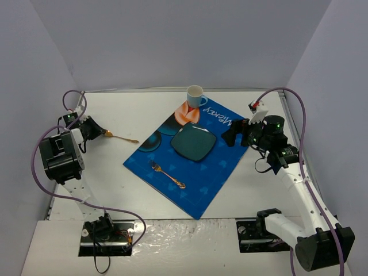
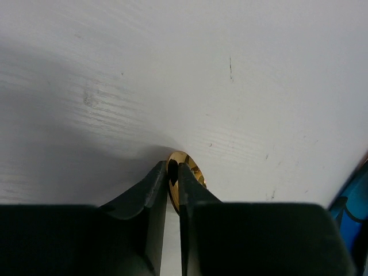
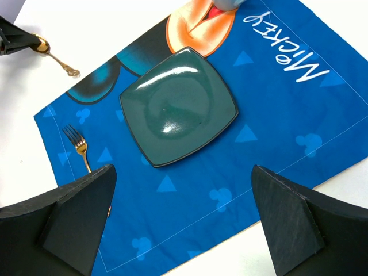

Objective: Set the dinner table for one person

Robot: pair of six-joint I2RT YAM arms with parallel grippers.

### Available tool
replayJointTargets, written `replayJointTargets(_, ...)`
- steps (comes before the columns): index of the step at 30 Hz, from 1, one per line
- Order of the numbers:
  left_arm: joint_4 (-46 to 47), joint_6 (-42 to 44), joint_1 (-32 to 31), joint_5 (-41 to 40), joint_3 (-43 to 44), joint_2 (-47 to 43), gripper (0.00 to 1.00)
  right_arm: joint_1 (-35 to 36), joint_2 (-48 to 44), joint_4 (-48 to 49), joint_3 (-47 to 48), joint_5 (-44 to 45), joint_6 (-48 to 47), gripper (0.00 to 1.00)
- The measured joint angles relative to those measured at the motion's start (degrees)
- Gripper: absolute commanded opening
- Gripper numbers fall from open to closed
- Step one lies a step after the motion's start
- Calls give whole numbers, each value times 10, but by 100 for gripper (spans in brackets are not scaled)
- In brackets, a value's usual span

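My left gripper is at the left side of the white dinner table, shut on the bowl of a gold spoon. In the left wrist view both fingers pinch the gold spoon bowl on edge against the tabletop. The spoon's handle points right toward the blue mat. A dark green square plate lies mid-mat, with a gold fork to its near left. My right gripper hangs open above the mat's right part, holding nothing.
A white cup with a blue handle stands at the mat's far corner, by an orange patch. Grey walls close in the table on three sides. The table's metal rim runs just behind my right arm.
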Motion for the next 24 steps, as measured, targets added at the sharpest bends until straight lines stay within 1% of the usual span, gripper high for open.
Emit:
replayJointTargets(3, 1, -1, 0, 2, 0, -3, 0, 3, 5, -1, 1, 0, 0, 100)
replayJointTargets(8, 0, -1, 0, 2, -3, -36, 0, 21, 22, -6, 15, 1, -4, 100)
replayJointTargets(10, 0, 0, 0, 1, -9, -67, 0, 37, 33, -8, 29, 1, -8, 100)
replayJointTargets(14, 1, 0, -14, -12, -32, -161, 0, 100, 65, -11, 69, 8, -19, 99)
replayJointTargets(17, -2, 0, -50, -28, -40, -238, 0, 140, 93, -12, 99, 10, -25, 97)
replayJointTargets(19, -7, 3, -89, -47, -44, -285, 0, 164, 112, -15, 117, 16, -32, 96)
replayJointTargets(24, -43, 3, -194, -76, -66, -379, 0, 220, 161, -26, 161, 34, -55, 89)
